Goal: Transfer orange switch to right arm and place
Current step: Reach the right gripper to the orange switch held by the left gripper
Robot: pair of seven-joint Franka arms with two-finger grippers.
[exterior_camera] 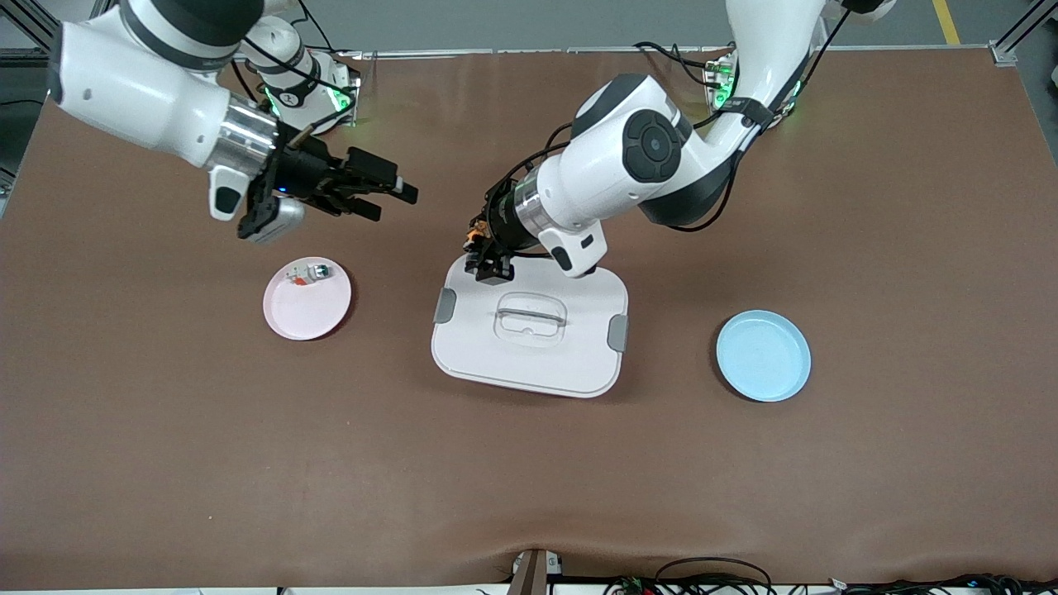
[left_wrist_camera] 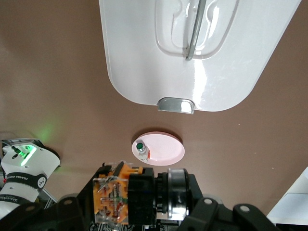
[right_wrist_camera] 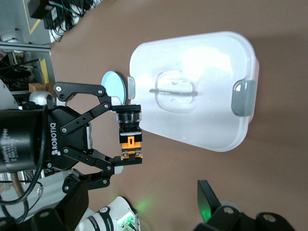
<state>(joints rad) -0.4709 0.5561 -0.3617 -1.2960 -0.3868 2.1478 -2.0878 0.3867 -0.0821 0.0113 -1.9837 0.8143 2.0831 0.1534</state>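
Left gripper [exterior_camera: 488,263] clamped on the switch [exterior_camera: 473,237], up in the air over the edge of the white lid [exterior_camera: 570,364] that lies toward the robots' bases. Right wrist view shows the grasp best: both black fingers [right_wrist_camera: 126,162] pinch the orange-and-black switch [right_wrist_camera: 130,134] end to end, round black end toward the lid [right_wrist_camera: 211,72], orange part toward the table (jaws set wide to the length of the part). Left wrist view has the same switch [left_wrist_camera: 126,195] close up at the gripper.

Right gripper [exterior_camera: 387,197] hangs over bare table between the pink plate [exterior_camera: 310,318] and the right arm's base, fingers spread apart, holding nothing, well apart from the left gripper. Both fingers [right_wrist_camera: 208,198] of it show in its own wrist view.

Pink plate sits toward the right arm's end, with a small white-and-clear part [exterior_camera: 310,273] with green cap on its rim nearer the bases; seen also in the left wrist view, plate [left_wrist_camera: 166,149], part [left_wrist_camera: 142,149]. Blue plate [exterior_camera: 764,356] sits toward the left arm's end. Lid lies between the two plates, flat on the brown table [exterior_camera: 529,479].
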